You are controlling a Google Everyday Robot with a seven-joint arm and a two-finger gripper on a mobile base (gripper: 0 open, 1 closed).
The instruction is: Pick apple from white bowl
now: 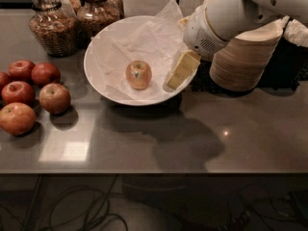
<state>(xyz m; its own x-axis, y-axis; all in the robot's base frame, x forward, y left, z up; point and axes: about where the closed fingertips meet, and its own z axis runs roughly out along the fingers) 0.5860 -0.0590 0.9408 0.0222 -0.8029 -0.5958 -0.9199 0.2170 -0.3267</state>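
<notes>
The pale yellow-orange apple point(138, 74) sits in the middle of the wide white bowl point(97, 78), on crumpled white paper point(155, 36). My gripper point(176, 74), cream-yellow at the end of the white arm point(226, 18), reaches in from the upper right. It hangs over the bowl's right inner side, a short way to the right of the apple and apart from it. It holds nothing that I can see.
Several darker red apples point(33, 93) lie grouped on the grey counter at the left. Two glass jars point(50, 25) stand behind the bowl at the back left. A stack of beige disposable bowls point(245, 59) stands at the right, just behind the arm.
</notes>
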